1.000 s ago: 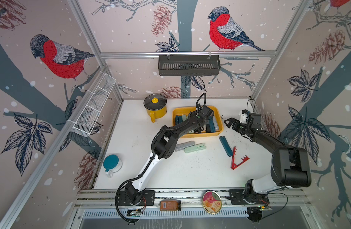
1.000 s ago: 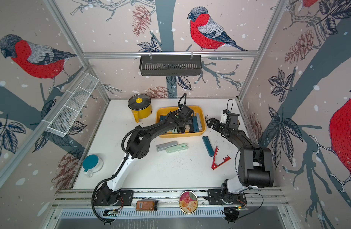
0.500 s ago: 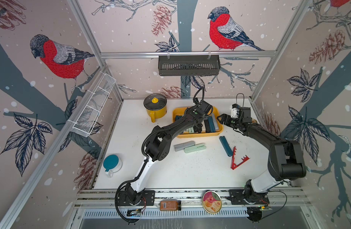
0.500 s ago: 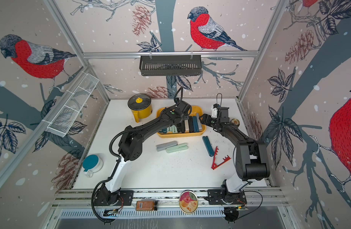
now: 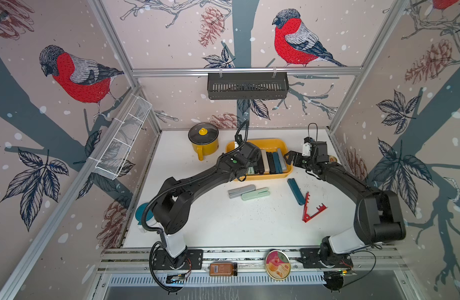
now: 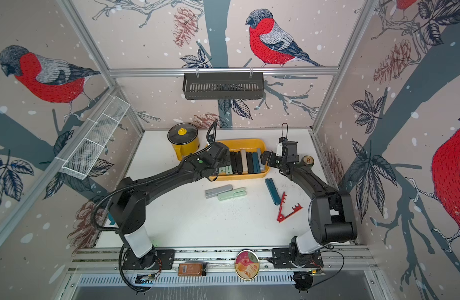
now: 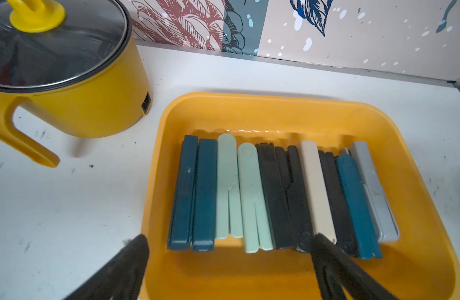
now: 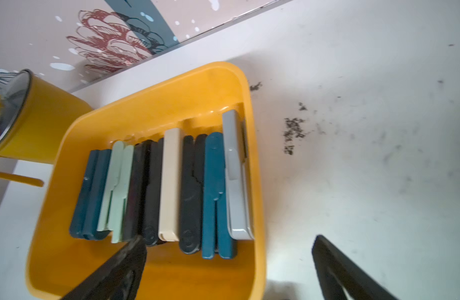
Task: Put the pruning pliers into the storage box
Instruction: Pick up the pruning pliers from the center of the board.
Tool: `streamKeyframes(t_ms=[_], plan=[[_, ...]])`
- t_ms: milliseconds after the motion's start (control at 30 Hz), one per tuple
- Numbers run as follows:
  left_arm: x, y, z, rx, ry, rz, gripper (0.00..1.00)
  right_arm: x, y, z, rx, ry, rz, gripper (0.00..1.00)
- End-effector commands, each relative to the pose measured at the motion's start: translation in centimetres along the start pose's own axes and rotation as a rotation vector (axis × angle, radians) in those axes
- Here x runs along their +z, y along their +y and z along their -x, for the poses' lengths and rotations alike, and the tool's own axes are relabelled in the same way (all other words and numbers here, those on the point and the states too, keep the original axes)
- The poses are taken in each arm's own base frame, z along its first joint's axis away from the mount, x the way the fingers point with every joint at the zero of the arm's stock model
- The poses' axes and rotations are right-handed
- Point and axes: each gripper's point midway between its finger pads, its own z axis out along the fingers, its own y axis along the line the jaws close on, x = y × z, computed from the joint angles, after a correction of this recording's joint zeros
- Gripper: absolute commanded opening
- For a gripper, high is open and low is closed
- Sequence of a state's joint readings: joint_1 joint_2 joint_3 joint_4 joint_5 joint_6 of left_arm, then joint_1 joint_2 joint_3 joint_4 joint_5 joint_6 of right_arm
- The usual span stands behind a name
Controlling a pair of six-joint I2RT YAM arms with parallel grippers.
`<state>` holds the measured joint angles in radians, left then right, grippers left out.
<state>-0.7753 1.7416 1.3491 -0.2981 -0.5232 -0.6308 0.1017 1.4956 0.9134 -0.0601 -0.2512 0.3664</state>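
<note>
The yellow storage box [image 5: 257, 142] stands at the back of the table and holds a row of several staplers [image 7: 252, 197] in teal, mint, black, beige and grey. On the table in front of it lie a grey one [image 5: 241, 191], a mint one [image 5: 255, 194], a teal one [image 5: 295, 191] and the red V-shaped pruning pliers. My left gripper [image 7: 230, 241] hangs open over the box's left part, holding nothing. My right gripper [image 8: 229, 240] is open at the box's right end, astride its rim [image 8: 257, 197], with nothing in it.
A yellow lidded pot [image 5: 203, 139] stands left of the box. A black slotted basket [image 5: 247, 85] hangs on the back wall and a white wire basket [image 5: 122, 145] on the left wall. A teal-lidded container [image 5: 142, 214] sits at the front left.
The left jaws have opened wide over the box. The right gripper has moved left, from beside the box to its right end.
</note>
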Motion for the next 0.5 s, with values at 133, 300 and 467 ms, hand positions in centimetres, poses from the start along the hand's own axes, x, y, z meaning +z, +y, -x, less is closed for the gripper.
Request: streamKeyframes(t_ms=[133,300,467], plan=[[-1.3,0.1,-0.1,0.132,-0.061,-0.086,0.97,-3.1,-3.8,-2.8,0.061,0.020,-0.169,1.00],[-1.6,0.9,-1.2,0.196,-0.076,-0.100,0.97,-4.4,-3.2,-5.2,0.061,0.049,-0.162,0.93],[-2.3,1.6,-1.5,0.212,-0.100,-0.129,0.97,-4.3,-2.8,-8.5,0.008,0.163,-0.170,0.92]])
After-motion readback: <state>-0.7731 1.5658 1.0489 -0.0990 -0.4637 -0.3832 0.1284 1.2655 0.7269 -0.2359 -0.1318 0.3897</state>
